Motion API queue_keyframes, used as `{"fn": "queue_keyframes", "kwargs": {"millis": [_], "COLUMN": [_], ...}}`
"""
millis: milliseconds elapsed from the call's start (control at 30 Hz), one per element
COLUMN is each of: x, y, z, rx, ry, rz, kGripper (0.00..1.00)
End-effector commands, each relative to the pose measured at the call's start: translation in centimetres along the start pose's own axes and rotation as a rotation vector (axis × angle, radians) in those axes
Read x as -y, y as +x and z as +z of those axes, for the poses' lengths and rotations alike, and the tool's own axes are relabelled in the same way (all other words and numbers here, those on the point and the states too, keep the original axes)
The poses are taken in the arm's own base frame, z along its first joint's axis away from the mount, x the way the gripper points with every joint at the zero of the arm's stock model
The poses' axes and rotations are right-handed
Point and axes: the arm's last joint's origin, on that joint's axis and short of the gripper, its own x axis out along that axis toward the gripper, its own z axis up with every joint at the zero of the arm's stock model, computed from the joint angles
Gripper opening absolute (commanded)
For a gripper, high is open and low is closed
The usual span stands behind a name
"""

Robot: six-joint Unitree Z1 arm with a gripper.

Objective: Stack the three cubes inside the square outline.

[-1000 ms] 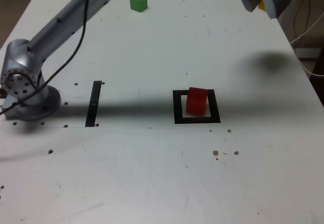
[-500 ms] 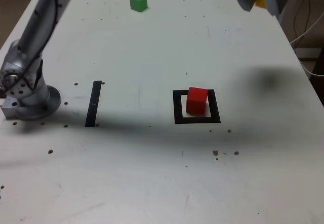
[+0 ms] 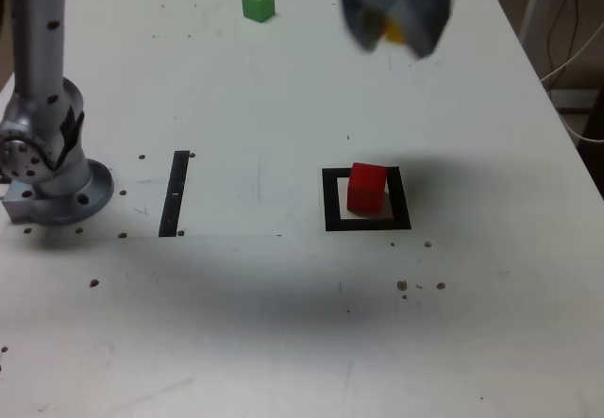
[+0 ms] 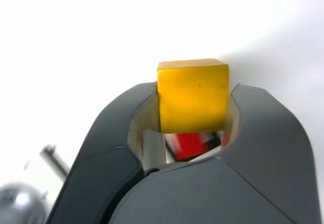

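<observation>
- Silver arm base (image 3: 47, 168) stands at the exterior view's left, one black strip (image 3: 174, 193) just beside it.
- Green cube (image 3: 258, 4) (one only) sits alone at the far edge of the white table (image 3: 283, 342).
- One red cube (image 3: 366, 188) rests inside the square outline (image 3: 366, 199).
- The gripper (image 3: 394, 8), blurred, hangs above the table, jaws closed on the one yellow cube (image 4: 192, 95); red shows beneath it in the wrist view.
</observation>
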Motion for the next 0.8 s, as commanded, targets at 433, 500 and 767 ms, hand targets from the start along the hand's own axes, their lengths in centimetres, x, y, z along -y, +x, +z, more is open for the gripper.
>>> {"fn": "queue_keyframes", "kwargs": {"millis": [433, 500, 767], "x": [7.8, 7.9, 8.0], "y": [2.5, 2.6, 2.9], "z": [1.7, 1.8, 2.2], "rx": [-0.082, -0.074, -0.062], "ry": [-0.028, -0.056, -0.203], "rz": [-0.128, -0.129, -0.129], "kGripper": [0.28, 0.28, 0.28]}}
